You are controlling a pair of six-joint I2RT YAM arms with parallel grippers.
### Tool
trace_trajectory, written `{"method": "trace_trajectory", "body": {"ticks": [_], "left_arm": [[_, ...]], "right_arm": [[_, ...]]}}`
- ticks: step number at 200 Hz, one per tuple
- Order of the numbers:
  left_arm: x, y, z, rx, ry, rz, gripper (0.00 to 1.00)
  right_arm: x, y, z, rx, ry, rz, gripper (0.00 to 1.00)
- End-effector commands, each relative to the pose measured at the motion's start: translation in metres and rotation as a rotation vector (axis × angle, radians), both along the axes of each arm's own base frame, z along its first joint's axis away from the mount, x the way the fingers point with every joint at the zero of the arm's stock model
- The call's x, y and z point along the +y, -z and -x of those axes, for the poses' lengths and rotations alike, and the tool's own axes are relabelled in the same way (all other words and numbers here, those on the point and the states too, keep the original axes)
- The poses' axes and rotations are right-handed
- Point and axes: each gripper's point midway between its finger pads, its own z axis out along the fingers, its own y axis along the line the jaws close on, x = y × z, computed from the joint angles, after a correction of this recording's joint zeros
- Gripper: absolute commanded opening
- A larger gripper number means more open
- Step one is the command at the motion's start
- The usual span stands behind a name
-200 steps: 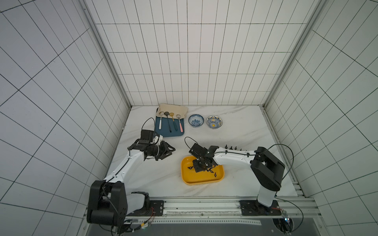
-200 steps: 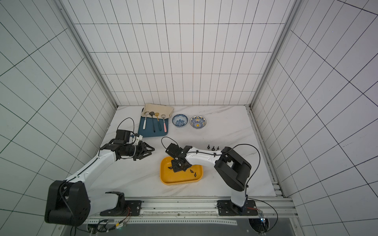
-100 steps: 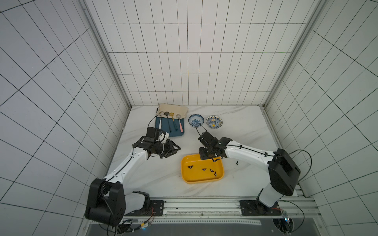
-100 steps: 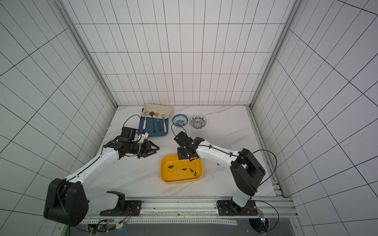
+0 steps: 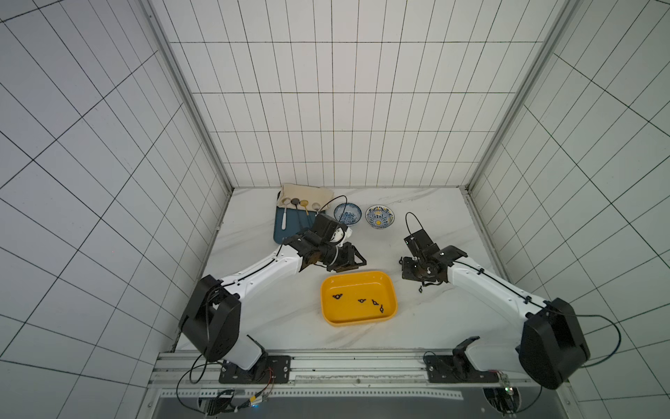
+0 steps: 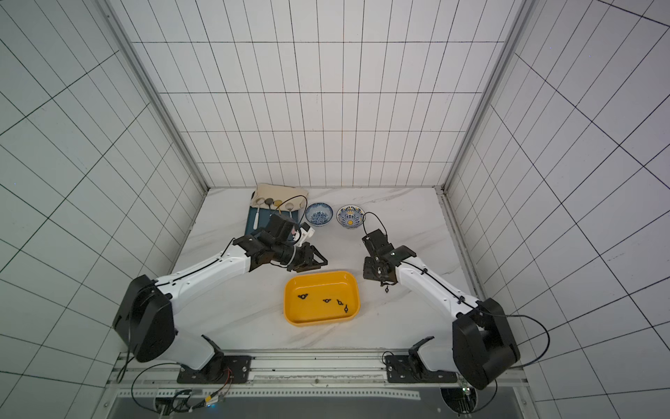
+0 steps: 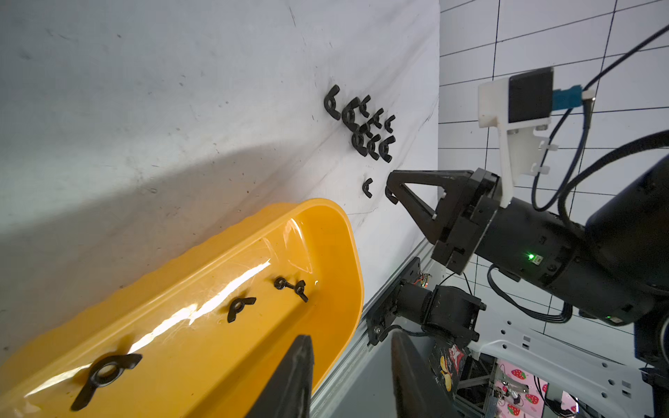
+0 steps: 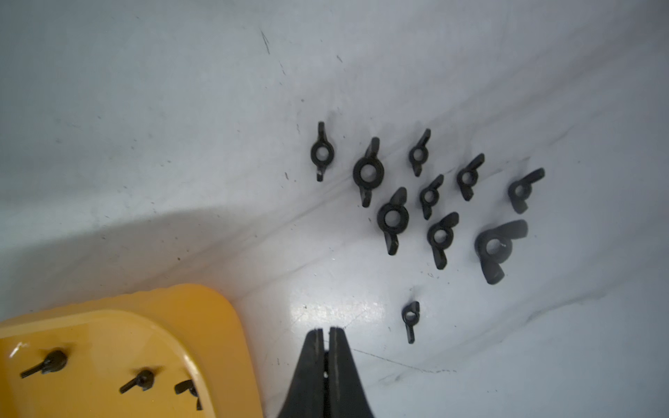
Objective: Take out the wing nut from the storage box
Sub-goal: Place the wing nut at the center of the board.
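While hanging over the table [image 8: 144, 108] beside the storage box [image 8: 224, 325], holding the right gripper [image 8: 326, 330] pressed together near one wing nut [image 8: 410, 318] and the left gripper [image 7: 349, 338] spread apart

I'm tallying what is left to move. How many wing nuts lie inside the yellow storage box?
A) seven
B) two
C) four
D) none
C: in a top view, four black wing nuts lie apart from the walls on the floor of the storage box, two of them close together near one corner.
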Motion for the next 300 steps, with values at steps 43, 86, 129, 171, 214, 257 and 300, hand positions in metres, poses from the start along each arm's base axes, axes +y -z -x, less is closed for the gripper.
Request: {"method": "trace_trajectory", "body": {"ticks": [43,86,129,171,214,257,300], "left_arm": [[-0.036,0.006,0.0,0.025,0.034,0.057,0.39],[-0.042,0.008,0.002,0.029,0.047,0.059,0.39],[-0.041,0.012,0.004,0.037,0.052,0.054,0.39],[-0.042,0.012,0.004,0.038,0.055,0.055,0.39],[-0.044,0.014,0.003,0.045,0.062,0.055,0.39],[-0.045,0.017,0.004,0.05,0.065,0.05,0.39],[-0.042,0.018,0.006,0.05,0.07,0.044,0.39]], "right_arm": [[-0.011,0.038,0.01,0.108,0.052,0.021,0.02],[-0.014,0.051,0.007,0.138,0.081,0.03,0.03],[-0.02,0.059,0.007,0.15,0.099,0.05,0.03],[-0.032,0.067,0.007,0.165,0.131,0.075,0.04],[-0.034,0.074,0.007,0.18,0.142,0.064,0.06],[-0.036,0.077,0.008,0.192,0.14,0.062,0.13],[-0.037,0.066,0.006,0.169,0.133,0.056,0.18]]}}
